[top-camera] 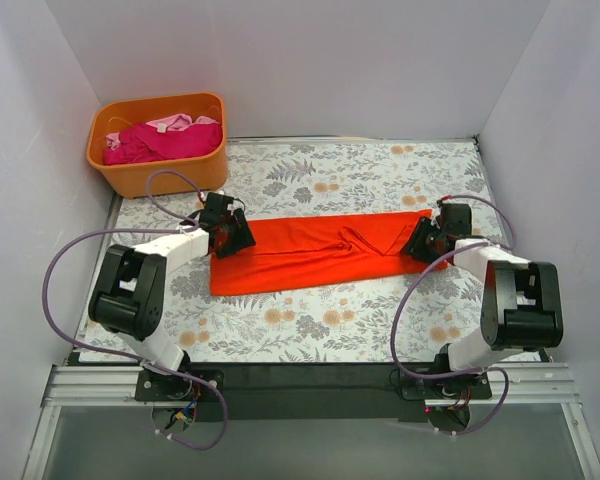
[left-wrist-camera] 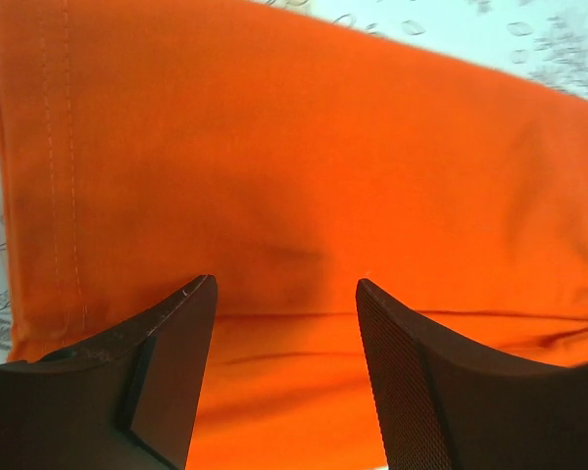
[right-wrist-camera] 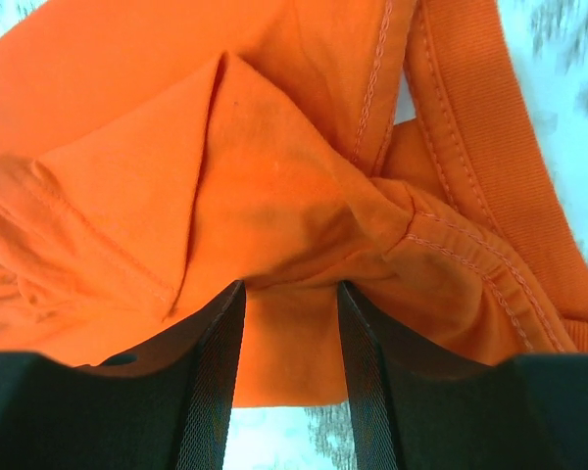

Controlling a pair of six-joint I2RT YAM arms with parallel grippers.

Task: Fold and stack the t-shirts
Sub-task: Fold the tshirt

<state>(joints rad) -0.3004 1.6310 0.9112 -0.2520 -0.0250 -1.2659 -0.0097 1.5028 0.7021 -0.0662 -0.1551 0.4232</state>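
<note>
The orange-red t-shirt (top-camera: pixel 310 255) lies across the middle of the table as a long folded strip. My left gripper (top-camera: pixel 230 235) sits over its left end. In the left wrist view its jaws (left-wrist-camera: pixel 286 284) stand open over flat cloth (left-wrist-camera: pixel 274 147), with nothing between them. My right gripper (top-camera: pixel 423 243) is at the strip's right end, by the collar (right-wrist-camera: pixel 470 127). Its jaws (right-wrist-camera: pixel 291 286) are apart over the shirt's edge, and bunched fabric (right-wrist-camera: pixel 225 147) rises against the fingertips. A magenta t-shirt (top-camera: pixel 165 143) and a pale pink one (top-camera: pixel 175 123) lie in the tub.
The orange plastic tub (top-camera: pixel 170 172) stands at the back left corner, just behind the left gripper. White walls close in the floral table (top-camera: pixel 330 325) on the left, back and right. Purple cables loop beside both arms.
</note>
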